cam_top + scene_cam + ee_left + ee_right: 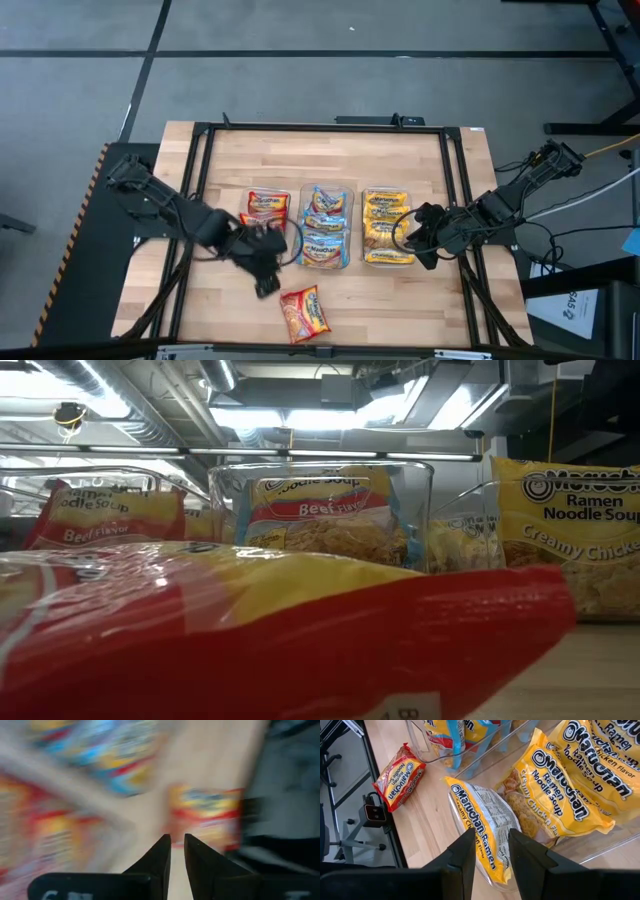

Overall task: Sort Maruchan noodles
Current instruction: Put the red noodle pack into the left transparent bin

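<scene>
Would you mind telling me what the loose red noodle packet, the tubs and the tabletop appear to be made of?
The loose red packet looks like thin glossy plastic film: crinkled, with bright glare in the low view. The middle tub seems clear rigid plastic, its contents showing through. The tabletop appears to be pale wood in plank strips, matte.

Three clear tubs [328, 228] of noodle packets stand side by side across the middle of the bench [330, 160], with a narrow gap between each and the next. The back quarter of the bench lies bare. Along the front edge, one loose red packet [304, 313] lies alone, with bare wood on either side of it.
</scene>
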